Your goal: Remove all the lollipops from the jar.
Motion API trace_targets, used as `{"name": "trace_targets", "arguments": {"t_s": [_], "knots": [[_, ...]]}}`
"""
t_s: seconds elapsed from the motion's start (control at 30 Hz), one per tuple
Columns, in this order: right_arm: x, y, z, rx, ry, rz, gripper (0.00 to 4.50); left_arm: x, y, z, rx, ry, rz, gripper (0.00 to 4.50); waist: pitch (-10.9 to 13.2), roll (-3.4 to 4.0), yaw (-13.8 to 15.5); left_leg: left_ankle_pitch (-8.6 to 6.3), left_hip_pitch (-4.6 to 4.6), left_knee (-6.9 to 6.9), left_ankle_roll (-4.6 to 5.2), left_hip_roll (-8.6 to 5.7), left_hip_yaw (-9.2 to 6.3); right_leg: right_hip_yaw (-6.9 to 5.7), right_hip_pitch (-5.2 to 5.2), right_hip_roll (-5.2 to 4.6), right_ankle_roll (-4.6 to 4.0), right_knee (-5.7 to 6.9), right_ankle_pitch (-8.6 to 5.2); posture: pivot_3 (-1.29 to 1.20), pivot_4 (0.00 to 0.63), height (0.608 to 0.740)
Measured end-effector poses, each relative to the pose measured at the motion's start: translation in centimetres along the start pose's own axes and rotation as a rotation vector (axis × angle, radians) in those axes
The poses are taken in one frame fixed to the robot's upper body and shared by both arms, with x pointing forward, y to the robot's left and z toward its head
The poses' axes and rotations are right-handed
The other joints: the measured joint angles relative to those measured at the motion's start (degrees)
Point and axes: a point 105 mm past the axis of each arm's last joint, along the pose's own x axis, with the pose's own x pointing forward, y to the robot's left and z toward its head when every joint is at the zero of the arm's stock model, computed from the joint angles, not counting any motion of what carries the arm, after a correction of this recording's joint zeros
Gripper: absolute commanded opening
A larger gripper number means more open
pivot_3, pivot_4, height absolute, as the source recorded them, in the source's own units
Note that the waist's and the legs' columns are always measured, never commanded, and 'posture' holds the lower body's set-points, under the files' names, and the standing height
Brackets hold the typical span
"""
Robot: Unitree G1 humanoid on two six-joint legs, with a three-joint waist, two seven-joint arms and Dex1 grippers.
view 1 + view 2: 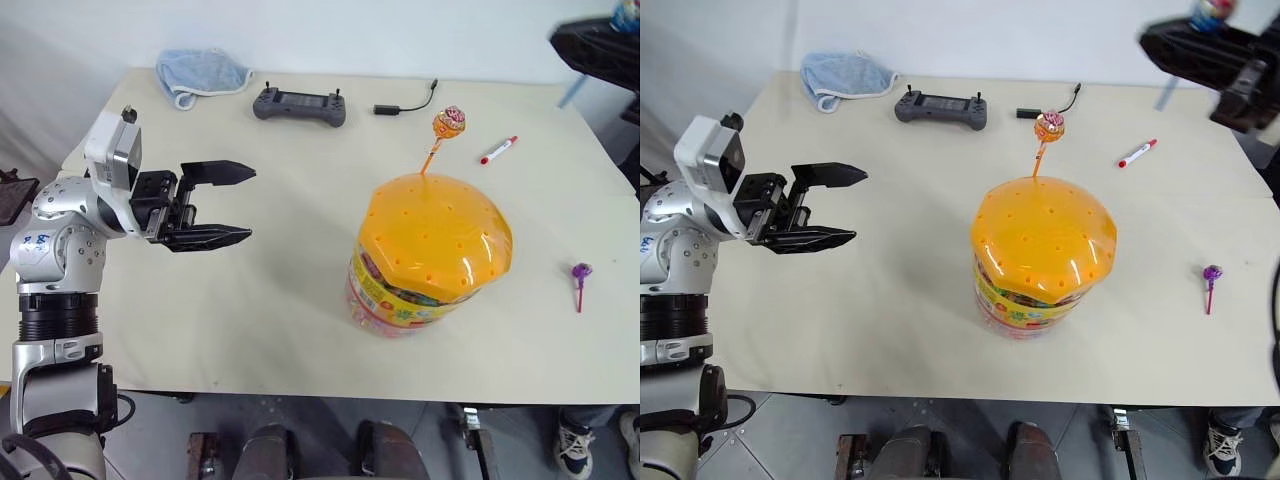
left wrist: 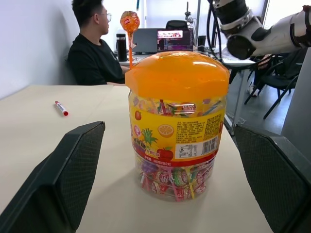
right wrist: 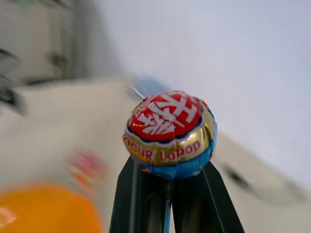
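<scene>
Left gripper [image 1: 228, 205]: nearest, hovering above the counter [image 1: 280, 300] well to the jar's left, fingers spread wide and holding nothing, pointing at the jar
Jar [image 1: 425, 255]: upright near the counter's middle, orange domed lid on, yellow-red label band; loose wrapped candies show through the clear wall at the bottom
Orange lollipop [image 1: 448, 123]: stands from a hole on the far side of the lid, stick tilted, not yet removed
Purple lollipop [image 1: 580, 272]: lying on the counter to the jar's right, well apart from it, already out
Right gripper [image 3: 167, 194]: raised past the counter's far right corner, fingers pinched narrow on the stick of the blue-multicolour lollipop [image 3: 169, 133], candy head just above the tips
Risk, held lollipop: the grip is on a thin stick alone, so a quick swing could let it twist or slip out
Risk, orange lollipop: a sideways pull could bind the stick in its hole and tip the jar
Far edge: marker pen [image 1: 498, 150], controller [image 1: 299, 105], blue cloth [image 1: 200, 74]
</scene>
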Motion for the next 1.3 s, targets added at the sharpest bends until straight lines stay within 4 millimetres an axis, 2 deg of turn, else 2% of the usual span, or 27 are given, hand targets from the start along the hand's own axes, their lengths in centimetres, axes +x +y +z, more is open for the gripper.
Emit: {"name": "trace_targets", "arguments": {"t_s": [0.07, 0.27, 0.4, 0.5, 0.6, 0.73, 0.77, 0.8, 0.97, 1.07, 1.17, 1.3], "knots": [[-1.1, -2.5, -4.2, 0.085, 0.155, -0.110, 0.03, -0.1, 0.0, -0.1, -0.004, 0.000, 0.006, 4.50, 0.0, 0.00, -0.1, 0.00, 0.00, 0.00, 0.00, 0.00, 0.04, 0.02, -0.01, -0.01, 0.00, 0.00, 0.00, 0.00, 0.150, 0.740], [-4.3, -7.3, -13.0, 0.206, 0.434, -0.380, 0.03, -0.2, 0.0, -0.3, -0.008, 0.001, 0.025, 4.50, 0.0, 0.01, -0.6, 0.00, 0.00, -0.02, 0.00, 0.01, 0.07, 0.03, -0.07, -0.02, 0.00, 0.02, 0.00, 0.00, 0.150, 0.740], [-3.5, -7.2, -18.6, 0.300, 0.530, -0.395, 0.03, -0.1, -0.3, -0.6, -0.012, 0.002, 0.030, 4.50, 0.0, 0.02, -1.5, 0.01, -0.01, -0.03, -0.01, 0.01, 0.05, 0.02, -0.07, -0.02, 0.00, 0.02, 0.00, 0.00, 0.150, 0.740], [-3.0, -8.0, -21.7, 0.344, 0.576, -0.460, 0.03, 0.2, -0.6, -0.8, -0.018, -0.008, 0.032, 4.50, 0.0, 0.09, -1.9, 0.01, -0.01, -0.05, -0.01, 0.01, 0.06, 0.04, -0.09, -0.02, 0.00, 0.01, 0.00, 0.00, 0.150, 0.740], [-2.6, -8.9, -23.8, 0.371, 0.600, -0.532, 0.03, 0.2, -0.9, -1.0, -0.026, -0.012, 0.039, 4.50, 0.0, 0.11, -2.2, 0.01, -0.02, -0.07, -0.01, 0.01, 0.00, 0.01, -0.09, -0.03, 0.00, 0.02, 0.00, 0.00, 0.150, 0.740], [-1.6, -9.0, -25.1, 0.395, 0.598, -0.554, 0.03, 0.1, -0.9, -0.9, -0.022, -0.015, 0.060, 4.50, 0.0, 0.11, -2.6, 0.01, -0.04, -0.07, -0.01, 0.00, -0.01, 0.00, -0.08, -0.04, 0.00, 0.01, 0.00, 0.00, 0.150, 0.740], [-1.3, -9.0, -25.2, 0.396, 0.596, -0.554, 0.57, 0.1, -1.0, -0.8, -0.016, -0.014, 0.058, 4.50, 0.0, 0.11, -2.7, 0.01, -0.03, -0.07, -0.01, 0.01, -0.02, 0.00, -0.08, -0.04, 0.00, 0.02, 0.00, 0.00, 0.150, 0.740], [-1.2, -9.0, -25.3, 0.396, 0.601, -0.555, 0.73, 0.2, -1.1, -0.7, -0.012, -0.016, 0.057, 4.50, 0.0, 0.11, -2.7, 0.01, -0.04, -0.07, -0.01, 0.01, -0.04, 0.00, -0.08, -0.04, 0.00, 0.02, 0.00, 0.00, 0.150, 0.740], [-1.2, -8.7, -25.3, 0.403, 0.603, -0.516, 2.36, 0.0, -1.2, -1.1, -0.031, -0.018, 0.076, 4.50, 0.0, 0.12, -2.9, 0.01, -0.03, -0.07, -0.01, 0.01, -0.04, 0.00, -0.08, -0.04, 0.00, 0.02, 0.00, 0.00, 0.150, 0.740], [-0.9, -8.1, -24.8, 0.392, 0.594, -0.460, 3.44, 0.1, -1.3, -1.0, -0.026, -0.019, 0.073, 4.50, 0.0, 0.12, -2.8, 0.01, -0.04, -0.05, -0.01, 0.01, -0.06, 0.00, -0.07, -0.04, 0.00, 0.03, 0.00, 0.00, 0.150, 0.740], [-1.5, -7.7, -23.6, 0.380, 0.575, -0.416, 4.47, 0.2, -1.3, -0.9, -0.021, -0.020, 0.070, 4.50, 0.0, 0.12, -2.5, 0.00, -0.07, -0.04, -0.01, -0.01, -0.12, -0.03, -0.08, -0.07, 0.00, 0.04, 0.00, 0.00, 0.150, 0.740], [-3.1, -6.8, -20.4, 0.334, 0.528, -0.344, 4.47, 0.2, -1.2, -0.8, -0.021, -0.027, 0.058, 4.50, 0.0, 0.13, -2.1, 0.01, -0.14, 0.01, -0.01, -0.01, -0.15, -0.07, -0.08, -0.06, 0.00, 0.02, 0.00, 0.00, 0.150, 0.740]]}}
